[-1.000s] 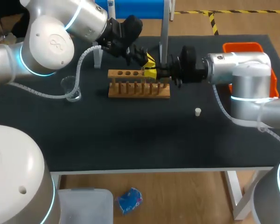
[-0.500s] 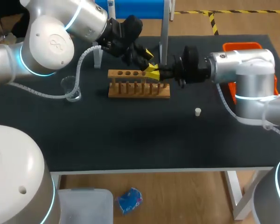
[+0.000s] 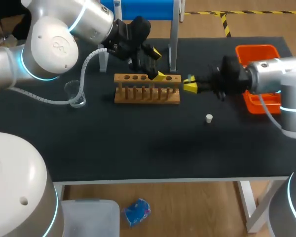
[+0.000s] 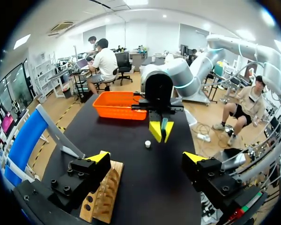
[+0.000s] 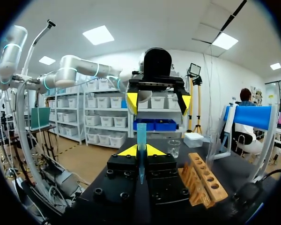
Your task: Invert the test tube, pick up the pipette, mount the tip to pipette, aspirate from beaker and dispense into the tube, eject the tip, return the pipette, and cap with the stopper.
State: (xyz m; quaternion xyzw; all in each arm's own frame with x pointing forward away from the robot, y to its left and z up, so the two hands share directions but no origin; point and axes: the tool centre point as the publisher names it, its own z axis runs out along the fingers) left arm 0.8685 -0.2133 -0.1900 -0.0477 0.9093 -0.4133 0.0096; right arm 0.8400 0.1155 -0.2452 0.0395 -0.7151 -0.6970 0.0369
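Here, right of mid-frame, the right gripper (image 3: 190, 85) pinches a slim, translucent blue test tube (image 5: 141, 136) beside the holed wooden rack (image 3: 147, 94); the left gripper (image 3: 158, 64) gapes wide above it.

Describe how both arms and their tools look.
Left arm and right arm: rounded silver-white shells, glowing light-blue rings at the joints, pale corrugated hose running outside. An embossed emblem marks the left arm's round joint cap. Left tool and right tool: black bolted blocks, each ending in two bright yellow wedge tips.

An orange tray (image 3: 255, 48) lies well apart from the wooden rack (image 3: 147, 95).
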